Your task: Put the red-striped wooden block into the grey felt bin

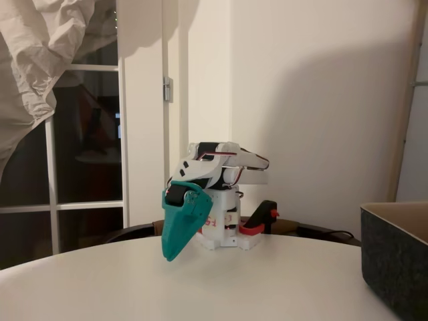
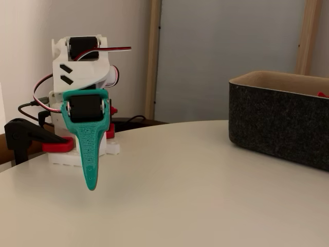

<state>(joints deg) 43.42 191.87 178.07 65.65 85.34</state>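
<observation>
Hand: the teal hand hangs folded near the arm's base, tip pointing down just above the desk; jaws look closed, holding nothing.
Bin: the grey felt bin stands well apart from the hand.
Block: a red sliver, likely the red-striped wooden block, shows inside the bin.
Progress: apparently done.

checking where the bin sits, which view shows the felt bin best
The fixed view where the bin stands at right, behind the teal tool, shows it best: two grey walls, the rim and some tan inside. The other fixed view catches just a cropped corner of the bin at the lower right edge.
</observation>
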